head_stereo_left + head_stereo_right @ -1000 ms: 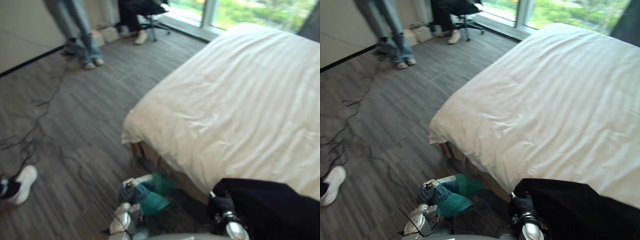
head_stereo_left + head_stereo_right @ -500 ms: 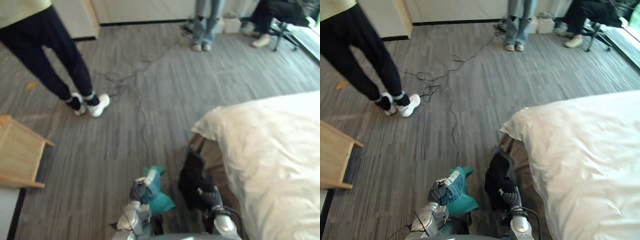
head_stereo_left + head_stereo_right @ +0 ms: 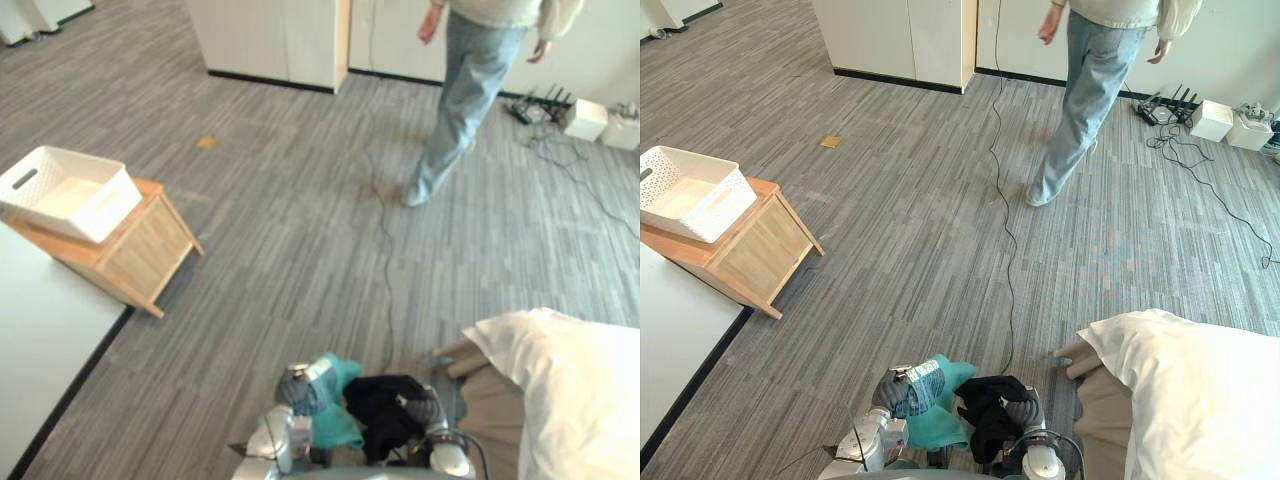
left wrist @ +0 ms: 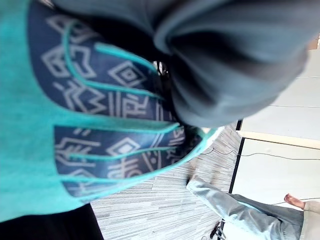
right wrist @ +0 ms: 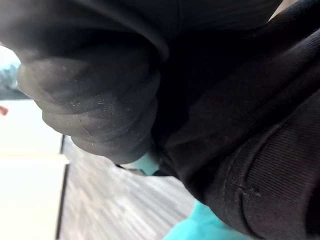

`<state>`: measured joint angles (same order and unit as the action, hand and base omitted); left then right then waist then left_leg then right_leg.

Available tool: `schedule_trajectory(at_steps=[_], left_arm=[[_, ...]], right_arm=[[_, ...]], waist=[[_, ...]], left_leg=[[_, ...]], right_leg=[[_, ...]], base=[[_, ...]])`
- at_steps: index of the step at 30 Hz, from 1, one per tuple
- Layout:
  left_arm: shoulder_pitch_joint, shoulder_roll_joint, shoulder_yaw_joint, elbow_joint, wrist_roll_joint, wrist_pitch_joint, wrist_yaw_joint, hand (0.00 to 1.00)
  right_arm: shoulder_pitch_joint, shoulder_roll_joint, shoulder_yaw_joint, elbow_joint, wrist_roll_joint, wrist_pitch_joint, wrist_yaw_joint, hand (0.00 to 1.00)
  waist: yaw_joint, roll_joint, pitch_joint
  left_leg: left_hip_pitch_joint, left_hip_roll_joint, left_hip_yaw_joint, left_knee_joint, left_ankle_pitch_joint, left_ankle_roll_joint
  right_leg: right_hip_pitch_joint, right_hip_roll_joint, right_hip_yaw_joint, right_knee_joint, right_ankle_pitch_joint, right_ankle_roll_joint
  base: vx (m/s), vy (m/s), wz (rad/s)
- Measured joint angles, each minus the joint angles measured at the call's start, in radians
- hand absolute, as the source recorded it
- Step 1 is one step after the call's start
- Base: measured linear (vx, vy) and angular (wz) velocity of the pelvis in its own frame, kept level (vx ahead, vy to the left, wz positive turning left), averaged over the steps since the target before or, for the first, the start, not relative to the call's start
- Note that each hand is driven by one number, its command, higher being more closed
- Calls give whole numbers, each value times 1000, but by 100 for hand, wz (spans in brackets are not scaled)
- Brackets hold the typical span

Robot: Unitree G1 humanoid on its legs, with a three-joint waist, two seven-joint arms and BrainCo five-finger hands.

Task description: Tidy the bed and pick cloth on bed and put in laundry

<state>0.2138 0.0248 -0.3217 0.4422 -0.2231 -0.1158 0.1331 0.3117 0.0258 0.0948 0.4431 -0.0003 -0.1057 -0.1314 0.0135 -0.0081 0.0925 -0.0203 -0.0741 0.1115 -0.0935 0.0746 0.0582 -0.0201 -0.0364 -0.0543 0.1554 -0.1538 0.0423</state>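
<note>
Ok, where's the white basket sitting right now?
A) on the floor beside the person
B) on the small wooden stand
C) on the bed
B: the white basket sits on top of the wooden stand off to the robot's left, well apart from the bed.

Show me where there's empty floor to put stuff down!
Widest bare floor: between the wooden stand and the cable. More lies between cable, bed and the person. The basket looks empty too. Crowded: the far right corner, with boxes and wires. The left hand grips teal cloth, the right hand black cloth.
</note>
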Motion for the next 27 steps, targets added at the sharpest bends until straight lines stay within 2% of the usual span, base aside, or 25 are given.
schedule_trajectory(at_steps=[4,7,9,11,12,13,14,15,17,19,20,21,22,23,24,25,26,27], left_arm=[[7,0,0,0,-3,4,-2,100],[5,0,0,4,-48,20,-24,100],[-2,1,1,23,-79,25,-37,100],[-4,-3,2,39,-119,46,-47,100],[4,-7,4,40,-142,57,-48,100],[7,-7,9,40,-155,66,-48,100],[7,-7,10,40,-182,74,-50,100],[-1,-5,12,37,-203,74,-54,100],[5,-17,18,25,-216,74,-67,100],[9,-27,17,15,-219,77,-68,100],[19,-32,18,-14,-219,80,-69,100],[36,-34,19,-54,-219,82,-71,100],[41,-35,19,-65,-219,82,-73,100],[42,-44,19,-85,-219,83,-77,100],[41,-48,19,-88,-219,84,-77,100],[34,-55,34,-95,-219,85,-78,100],[31,-50,54,-98,-219,84,-80,100],[25,-40,53,-98,-219,84,-82,100]], right_arm=[[12,-2,-3,0,6,2,9,100],[25,-9,-3,3,45,8,51,100],[30,-18,-2,5,80,23,75,100],[45,-50,1,4,121,37,105,100],[47,-69,2,3,137,42,118,100],[54,-79,1,3,150,45,123,100],[70,-84,-1,-1,161,49,134,100],[72,-97,-11,2,169,53,135,100],[61,-103,-21,4,169,67,135,100],[46,-107,-21,3,169,71,138,100],[40,-111,-19,3,168,72,147,100],[31,-113,-18,3,168,73,157,100],[27,-113,-16,3,168,74,157,100],[25,-114,-17,2,168,74,158,100],[20,-114,-20,0,168,75,158,100],[13,-105,-17,-4,166,78,159,100],[10,-84,-20,-5,164,79,167,100],[7,-72,-20,-8,161,77,171,100]], waist=[[0,1,1],[-5,9,-2],[-3,9,-1],[-2,34,21],[1,52,37],[1,56,46],[-9,58,47],[-21,62,48],[-20,52,53],[0,47,59],[4,47,59],[5,45,60],[7,39,59],[8,25,56],[5,20,57],[5,11,63],[20,-20,80],[30,-29,78]], left_leg=[[30,4,26,0,-8,-11],[59,8,37,7,-28,-29],[19,17,42,105,-87,-34],[-44,51,54,295,-208,-65],[-49,76,74,378,-271,-91],[-49,97,99,418,-308,-103],[-57,135,145,478,-346,-139],[-97,150,152,547,-348,-155],[-174,149,196,590,-350,-138],[-235,143,265,556,-346,-136],[-261,140,314,488,-320,-111],[-276,129,348,410,-249,-74],[-274,124,357,403,-199,-47],[-259,102,369,419,-195,32],[-265,100,372,445,-215,50],[-267,117,382,535,-229,80],[-272,153,379,670,-255,115],[-271,132,381,676,-284,66]], right_leg=[[29,3,22,-6,1,-1],[67,5,33,-18,3,-5],[75,6,33,-18,3,-7],[111,35,31,-20,-15,-29],[145,44,29,-25,-31,-44],[166,51,28,-33,-38,-54],[200,50,24,-58,-47,-70],[212,45,0,-68,-50,-79],[212,13,-27,-69,-68,-74],[212,-26,-30,-76,-90,-57],[222,-46,-33,-86,-107,-44],[234,-66,-32,-90,-131,-21],[241,-80,-29,-89,-144,-10],[245,-105,-26,-81,-148,22],[248,-113,-23,-67,-144,29],[250,-134,-1,-10,-125,55],[242,-130,24,101,-95,67],[224,-129,26,190,-91,81]], base=[[7,-6,-17],[13,-37,-16],[-5,-59,-4],[-27,-86,-13],[7,-79,-14],[65,-49,14],[116,-30,56],[126,-18,74],[157,21,54],[257,81,14],[356,137,4],[406,155,0],[498,160,-11],[443,119,-8],[603,158,-2],[597,156,-12],[579,173,-20],[507,239,1]])
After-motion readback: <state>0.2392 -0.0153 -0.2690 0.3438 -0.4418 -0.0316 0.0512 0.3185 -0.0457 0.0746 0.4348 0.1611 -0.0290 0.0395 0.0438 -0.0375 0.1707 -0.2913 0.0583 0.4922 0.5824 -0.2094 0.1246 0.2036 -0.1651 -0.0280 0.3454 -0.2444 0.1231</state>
